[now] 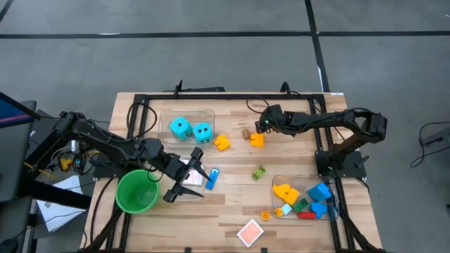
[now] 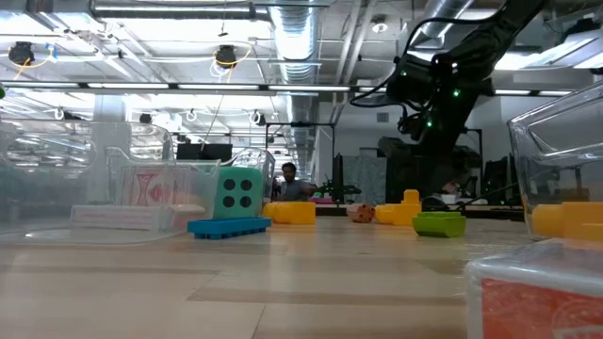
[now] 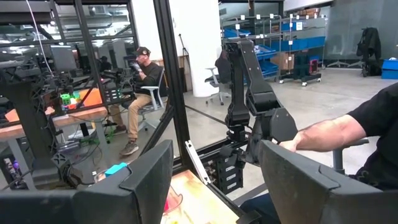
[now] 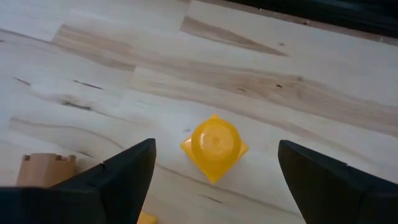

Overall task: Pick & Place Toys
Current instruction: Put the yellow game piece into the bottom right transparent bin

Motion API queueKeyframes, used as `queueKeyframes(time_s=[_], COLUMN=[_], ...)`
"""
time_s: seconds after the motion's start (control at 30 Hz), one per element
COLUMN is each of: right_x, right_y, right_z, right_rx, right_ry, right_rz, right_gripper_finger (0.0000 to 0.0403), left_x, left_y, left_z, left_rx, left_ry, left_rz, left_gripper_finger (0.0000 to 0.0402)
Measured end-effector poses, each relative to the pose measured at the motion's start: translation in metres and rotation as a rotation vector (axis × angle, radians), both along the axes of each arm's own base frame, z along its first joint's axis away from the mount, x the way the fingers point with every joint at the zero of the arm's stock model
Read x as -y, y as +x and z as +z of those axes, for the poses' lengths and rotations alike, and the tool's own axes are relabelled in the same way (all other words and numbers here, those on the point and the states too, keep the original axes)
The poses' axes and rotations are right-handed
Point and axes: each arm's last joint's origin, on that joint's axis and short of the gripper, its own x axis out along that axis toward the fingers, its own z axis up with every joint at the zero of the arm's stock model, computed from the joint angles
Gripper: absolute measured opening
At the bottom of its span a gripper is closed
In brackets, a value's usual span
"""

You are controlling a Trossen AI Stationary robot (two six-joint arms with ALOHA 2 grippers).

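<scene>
the right end effector hung with fingers spread, grasping nothing, over a yellow brick on the wooden surface. the left end effector, also spread, waited beside the green cup.

Cyan die sits behind a blue brick.

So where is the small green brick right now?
In the high view the green brick lies alone on the bare wood right of centre, between the orange brick under the right gripper and the clear bin of bricks.
</scene>
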Motion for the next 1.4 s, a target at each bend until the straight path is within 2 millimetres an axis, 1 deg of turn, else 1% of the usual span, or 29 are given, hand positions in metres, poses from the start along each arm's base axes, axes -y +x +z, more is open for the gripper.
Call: queueKeyframes(time_s=[0.1,0.3,0.57,0.67,0.87,0.93,1.03,1.4], right_x=[0.001,0.005,0.012,0.012,0.010,0.008,0.008,-0.004], right_y=[0.002,0.008,0.012,0.013,0.015,0.016,0.016,0.021], right_z=[-0.007,-0.028,-0.043,-0.046,-0.045,-0.045,-0.045,-0.044], right_rx=[-0.024,-0.081,-0.103,-0.103,-0.109,-0.111,-0.111,-0.125], right_ry=[0.012,0.017,0.008,0.004,-0.001,-0.001,-0.001,-0.010], right_rz=[0.004,0.017,0.015,0.017,0.049,0.063,0.066,0.121], right_gripper_finger=[0.0315,0.0294,0.0258,0.0230,0.0148,0.0128,0.0120,0.0122], left_x=[0.000,0.000,0.000,0.000,0.000,0.000,0.000,0.000], left_y=[0.000,0.000,0.000,0.000,0.000,0.000,0.000,0.000], left_z=[0.000,0.000,0.000,0.000,0.000,0.000,0.000,0.000], left_rx=[0.000,0.000,-0.002,-0.002,-0.002,-0.002,-0.002,-0.004], left_ry=[0.000,0.000,0.001,0.001,0.001,0.001,0.001,0.001], left_rz=[0.000,0.000,0.000,0.000,0.000,0.000,0.000,0.000], left_gripper_finger=[0.0231,0.0231,0.0231,0.0231,0.0231,0.0231,0.0231,0.0231])
